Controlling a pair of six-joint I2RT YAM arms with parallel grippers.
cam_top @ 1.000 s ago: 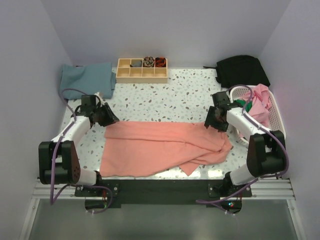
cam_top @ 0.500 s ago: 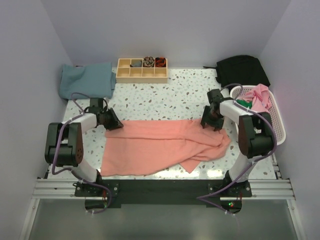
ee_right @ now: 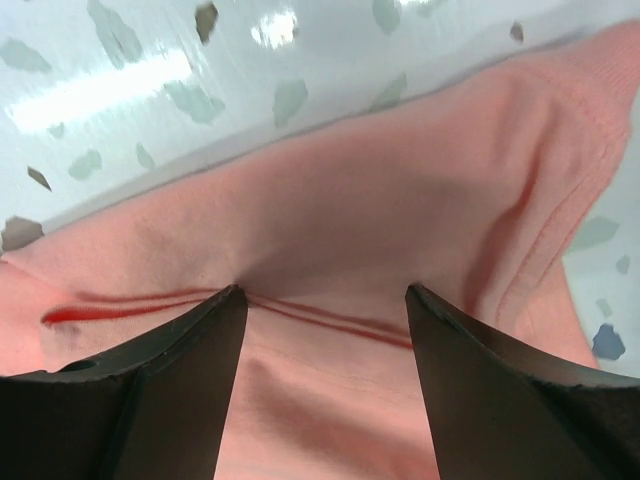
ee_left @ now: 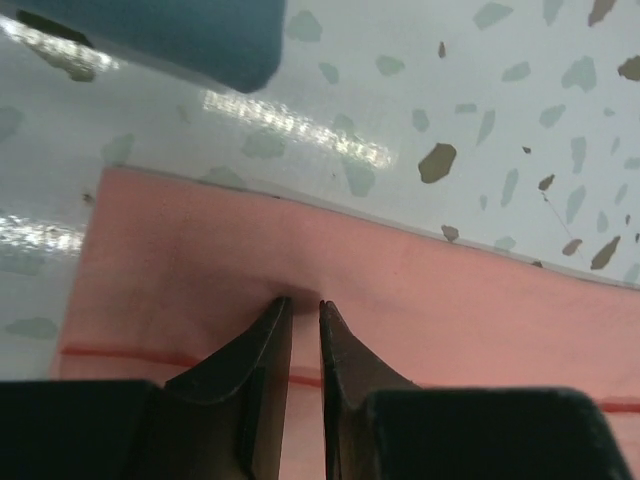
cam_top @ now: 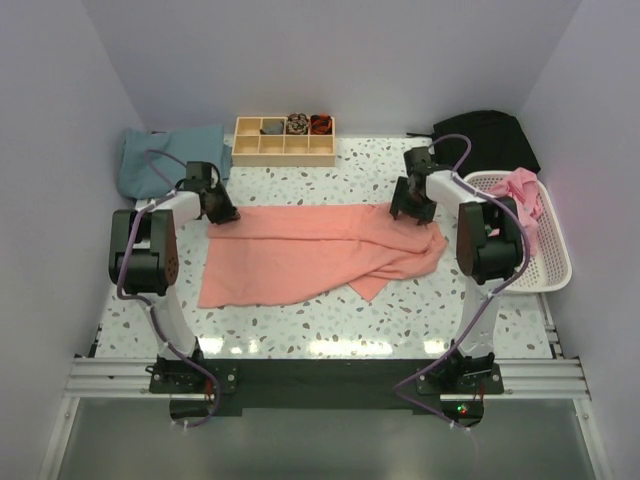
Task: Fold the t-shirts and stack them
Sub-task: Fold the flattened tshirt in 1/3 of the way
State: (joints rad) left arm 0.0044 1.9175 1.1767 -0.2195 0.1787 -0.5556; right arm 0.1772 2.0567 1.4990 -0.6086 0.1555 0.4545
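Observation:
A salmon-pink t-shirt [cam_top: 320, 250] lies spread across the middle of the table, bunched and folded over at its right end. My left gripper [cam_top: 222, 213] is at the shirt's far left corner. In the left wrist view its jaws [ee_left: 305, 303] are nearly closed, pinching the pink fabric [ee_left: 450, 300] near the hem. My right gripper [cam_top: 408, 210] is at the shirt's far right corner. In the right wrist view its jaws [ee_right: 325, 290] stand wide apart, tips resting on the pink cloth [ee_right: 400, 190].
A folded blue t-shirt [cam_top: 170, 158] lies at the back left, its edge showing in the left wrist view [ee_left: 170, 30]. A wooden compartment tray [cam_top: 284, 140] stands at the back centre. A black bag [cam_top: 487, 140] is at the back right. A white basket [cam_top: 548, 272] holds pink clothes [cam_top: 520, 195].
Both grippers have moved away from the near edge, dragging the pink shirt's far edge toward the back of the table. The shirt now lies farther back.

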